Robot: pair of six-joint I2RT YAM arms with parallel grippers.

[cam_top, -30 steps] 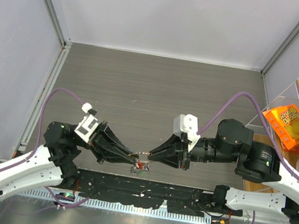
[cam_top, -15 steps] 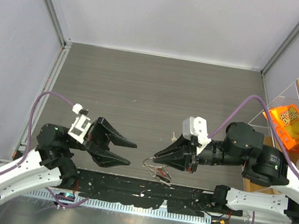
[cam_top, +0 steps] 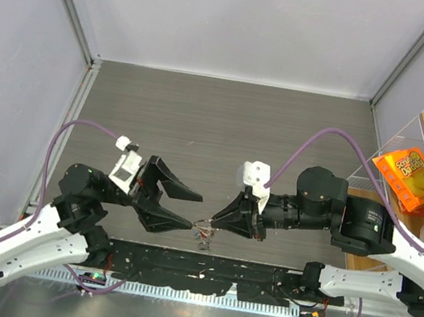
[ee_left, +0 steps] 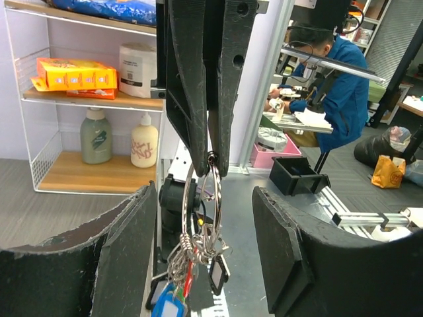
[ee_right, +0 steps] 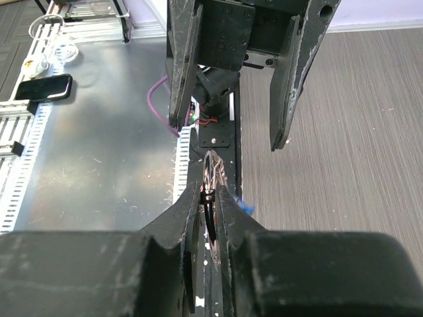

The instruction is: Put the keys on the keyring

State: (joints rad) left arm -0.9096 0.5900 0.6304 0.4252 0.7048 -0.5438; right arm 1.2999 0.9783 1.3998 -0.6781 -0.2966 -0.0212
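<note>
Over the last half second both arms have closed in again. Your left jaws, which had let go and pulled back, have come forward toward the middle. Your right jaws have swung back to meet them, bringing their load along. A full second ago the left jaws were pinched shut at that meeting point; now they stand wide.

Your right jaws are nearly closed, pinching the keyring [ee_left: 218, 195] by its upper edge right at their tips. In the left wrist view the ring hangs straight down from that pinch, face-on. In the right wrist view it sits edge-on in the narrow slot between the tips and pokes out just beyond them.

The keys [ee_left: 168, 305] dangle in a bunch beneath the ring, below the tips of the right jaws. You can make out a blue plastic head, a red one beside it and a small dark tag [ee_left: 218, 274]. The rest of the bunch is cut off at the frame edge. The lowest keys hang clear of the surface [cam_top: 225, 128].

Your left jaws hold nothing. They face the right jaws tip to tip, one jaw to each side of the line the ring hangs on. The ring lies just ahead of their tips, in line with the gap. No contact shows between the left jaws and the ring or keys.
</note>
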